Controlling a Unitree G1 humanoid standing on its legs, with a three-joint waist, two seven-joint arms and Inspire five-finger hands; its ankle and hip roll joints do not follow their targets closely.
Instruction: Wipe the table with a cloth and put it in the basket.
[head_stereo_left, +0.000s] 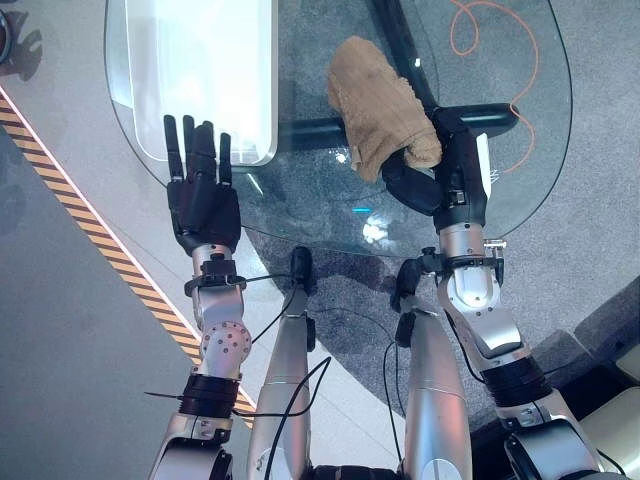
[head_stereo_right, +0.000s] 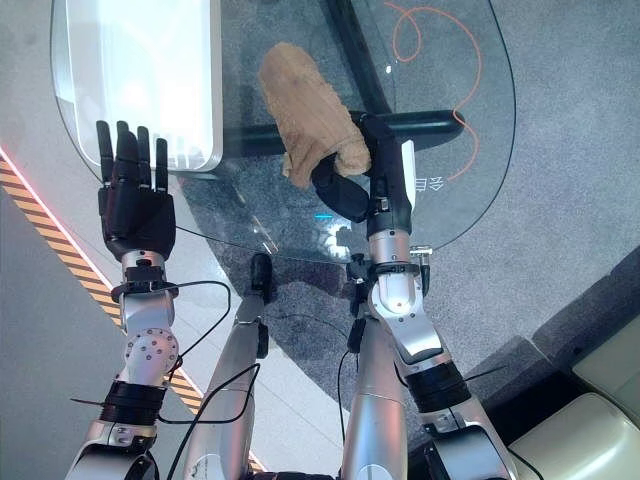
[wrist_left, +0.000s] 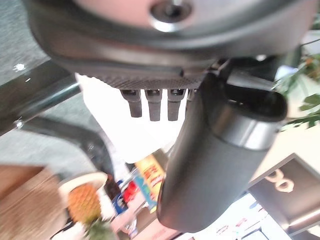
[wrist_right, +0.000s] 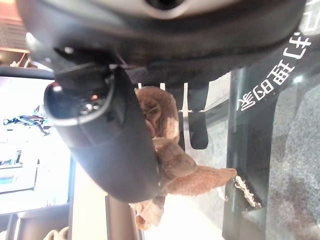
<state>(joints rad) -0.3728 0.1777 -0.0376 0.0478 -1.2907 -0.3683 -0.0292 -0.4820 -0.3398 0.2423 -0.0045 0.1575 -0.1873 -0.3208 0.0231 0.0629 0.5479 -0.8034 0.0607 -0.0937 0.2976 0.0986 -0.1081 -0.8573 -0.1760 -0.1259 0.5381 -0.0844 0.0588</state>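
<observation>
A tan cloth (head_stereo_left: 375, 95) hangs bunched above the round glass table (head_stereo_left: 300, 190), right of centre. My right hand (head_stereo_left: 455, 170) reaches in from the near edge. Its fingers are under the cloth's near end and its thumb pinches the fabric. The right wrist view shows the cloth (wrist_right: 175, 165) pressed between the thumb (wrist_right: 110, 145) and the fingers. A white basket (head_stereo_left: 200, 80) stands on the table's left part. My left hand (head_stereo_left: 205, 205) hovers open at the table's near-left edge, fingers straight, tips over the basket's near edge. It holds nothing, as its fingers (wrist_left: 152, 102) show.
A black table frame (head_stereo_left: 400, 50) runs under the glass beneath the cloth. An orange cable (head_stereo_left: 520, 60) loops on the floor below the table's right side. Yellow-black striped tape (head_stereo_left: 90, 230) crosses the floor at the left.
</observation>
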